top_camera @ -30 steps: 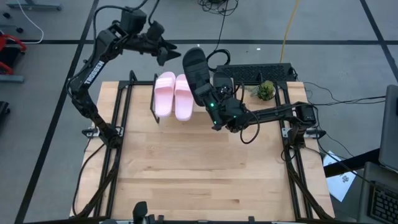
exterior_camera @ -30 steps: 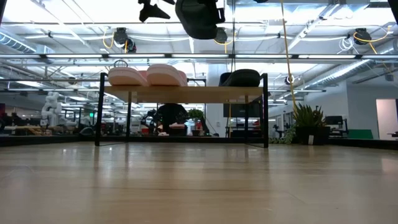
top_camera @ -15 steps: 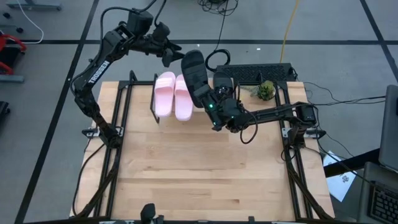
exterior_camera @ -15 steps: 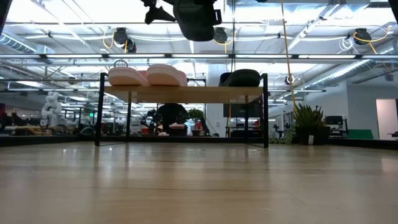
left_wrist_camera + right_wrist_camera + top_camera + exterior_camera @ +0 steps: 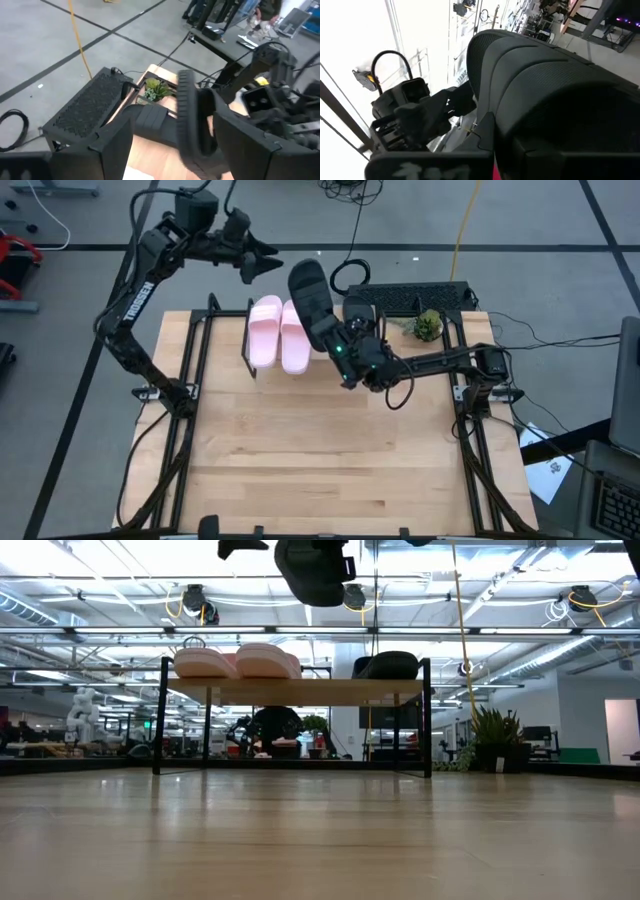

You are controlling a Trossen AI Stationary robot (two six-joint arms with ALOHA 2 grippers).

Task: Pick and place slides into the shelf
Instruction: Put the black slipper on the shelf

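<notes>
The pale pink pair (image 5: 280,332) lies on the shelf (image 5: 300,690) at its left end, soles down, and also shows in the low view (image 5: 235,662). One black slide (image 5: 358,311) lies on the shelf's right part (image 5: 390,665). My right gripper (image 5: 339,342) is shut on the other black slide (image 5: 310,300), held high above the shelf (image 5: 312,570). My left gripper (image 5: 262,265) is open and empty, high beyond the table's far edge, just left of the held slide. In the left wrist view its fingers (image 5: 107,145) frame the slide (image 5: 192,120) farther off. My right gripper holds the black slide by the end nearest the arm (image 5: 333,332), where the wide strap (image 5: 540,115) shows. The slide itself hides the fingers. They come from the table's right side. The slide is lifted clear, tilted, its free end (image 5: 303,275) highest.
A small green plant (image 5: 428,326) and a black perforated box (image 5: 420,296) stand at the table's far right. Cables lie on the floor beyond. The wooden tabletop (image 5: 320,450) stretches toward the near edge.
My left gripper went toward the held slide, then drew back toward the table's left and a little up, staying open. My right gripper and the black slide shifted slightly toward the left.
</notes>
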